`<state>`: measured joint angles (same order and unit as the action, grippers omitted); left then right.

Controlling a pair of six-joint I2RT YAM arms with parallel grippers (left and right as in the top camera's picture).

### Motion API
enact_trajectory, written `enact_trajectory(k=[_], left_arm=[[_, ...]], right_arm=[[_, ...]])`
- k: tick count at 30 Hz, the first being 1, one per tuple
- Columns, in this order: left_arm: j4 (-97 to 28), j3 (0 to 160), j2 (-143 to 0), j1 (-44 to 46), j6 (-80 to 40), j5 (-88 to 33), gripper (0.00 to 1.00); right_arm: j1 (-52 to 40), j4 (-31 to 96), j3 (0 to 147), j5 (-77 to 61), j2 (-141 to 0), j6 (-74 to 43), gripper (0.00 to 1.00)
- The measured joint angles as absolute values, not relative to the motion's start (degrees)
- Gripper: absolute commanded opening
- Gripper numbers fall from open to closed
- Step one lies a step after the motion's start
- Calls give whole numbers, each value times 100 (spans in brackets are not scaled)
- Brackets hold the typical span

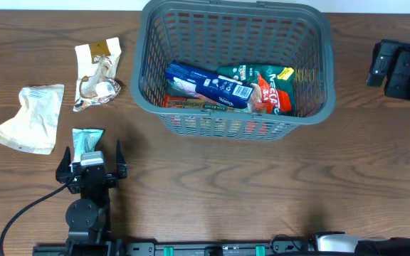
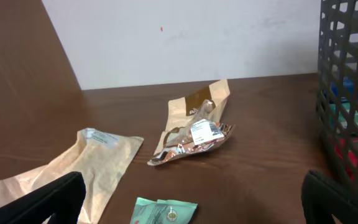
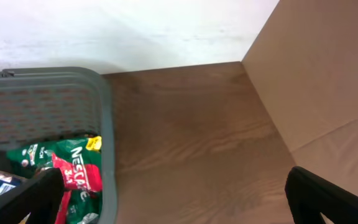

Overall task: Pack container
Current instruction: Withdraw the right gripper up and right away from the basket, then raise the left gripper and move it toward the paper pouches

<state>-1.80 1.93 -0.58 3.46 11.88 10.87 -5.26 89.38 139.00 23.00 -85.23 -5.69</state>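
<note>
The table is bare brown wood. The container sits at its far middle, upright and already holding some stock: a blue packet lies against a green packet, with something red beneath them.

I judge the container light but stiff. Its lattice walls won't flex much, and it could skate across the wood if nudged. If I had to move it, I'd pinch the rolled rim on a short side, or hook a finger through a slot.

Well left of the container lies a flat beige pouch, soft and limp. Between that pouch and the container is a crumpled foil wrapper, crinkly and probably slippery. Nearer to me than the container, and left of it, is a small teal sachet, thin enough to need a grip at its edge.

My left gripper hovers just in front of that sachet, jaws wide apart and empty. My right gripper is just right of the container, also spread wide and holding nothing.
</note>
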Motion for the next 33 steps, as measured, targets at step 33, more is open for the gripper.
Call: enact_trajectory(k=[33], left_arm=[[-3041,7251,-6453,346,598,611,99]], right_arm=[[-517,8952,13900,2314,-8523,-572,99]])
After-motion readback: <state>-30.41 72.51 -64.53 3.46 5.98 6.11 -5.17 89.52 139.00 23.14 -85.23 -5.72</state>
